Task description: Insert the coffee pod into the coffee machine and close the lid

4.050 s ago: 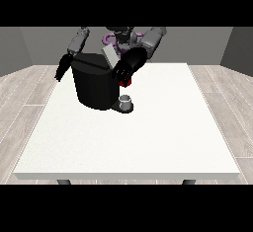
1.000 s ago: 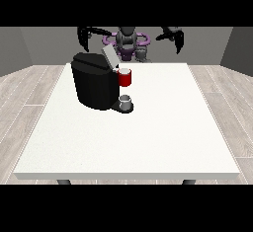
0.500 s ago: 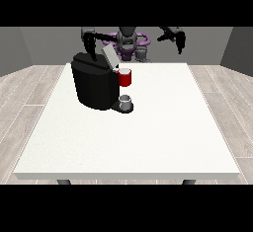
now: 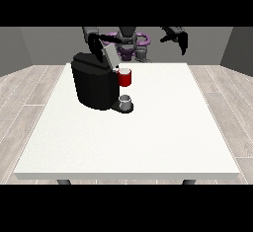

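Observation:
The black coffee machine (image 4: 95, 85) stands on the white table (image 4: 148, 132), left of the middle. A red thing at the machine (image 4: 125, 78) shows at its front, and a small grey thing (image 4: 126, 101) stands on the base below it. The arm at the view's left (image 4: 109, 56) slants down over the machine's top. Its hand merges with the dark machine there, so I cannot make it out. The hand at the view's right (image 4: 179, 39) is raised high behind the table's far right, holding nothing, its fingers hanging relaxed.
The robot's purple and grey torso (image 4: 129, 43) stands behind the far edge. Grey walls and a wooden floor surround the table. White tabletop stretches in front of and to the right of the machine.
The arm at the view's left has shifted slightly at the machine's top. The hand at the view's right stays raised, barely shifted.

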